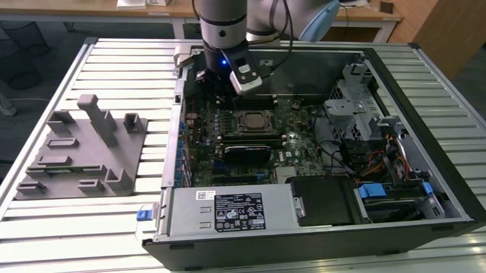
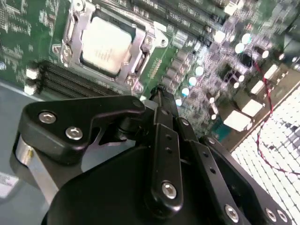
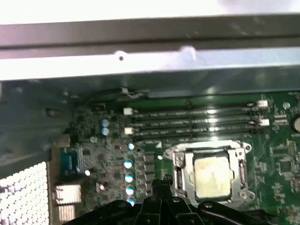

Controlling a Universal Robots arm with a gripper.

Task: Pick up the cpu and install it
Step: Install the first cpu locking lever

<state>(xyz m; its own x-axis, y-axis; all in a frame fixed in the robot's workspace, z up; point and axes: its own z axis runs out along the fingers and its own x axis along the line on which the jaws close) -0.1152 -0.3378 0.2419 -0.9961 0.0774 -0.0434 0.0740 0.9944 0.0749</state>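
Near edge of the case [image 1: 319, 253] first: see the power supply [image 1: 227, 211] there. Off the case, by the table's [image 1: 76, 227] edge on the exterior view's left, see the grey block [image 1: 83, 153] with posts. Behind the supply, see the motherboard [image 1: 300, 145]. Mid-board, see the cpu [image 1: 253, 120] lying flat, silver top up, ringed by the metal socket frame [image 2: 140, 42] in both wrist views. Looks seated rather than loose; can't confirm it is latched. Square part, so no long axis to line up; edges parallel to the case walls. Further back, see the gripper [image 2: 158, 93] hanging over the board, raised clear of it, pinched together on nothing. From its tips, find the cpu close by, lower and toward the exterior view's right, not touching. Beyond the cpu in the first wrist view, see the memory slots [image 3: 187, 123], then the case's far wall [image 3: 150, 70]. Judging by that, reads as install mostly done.
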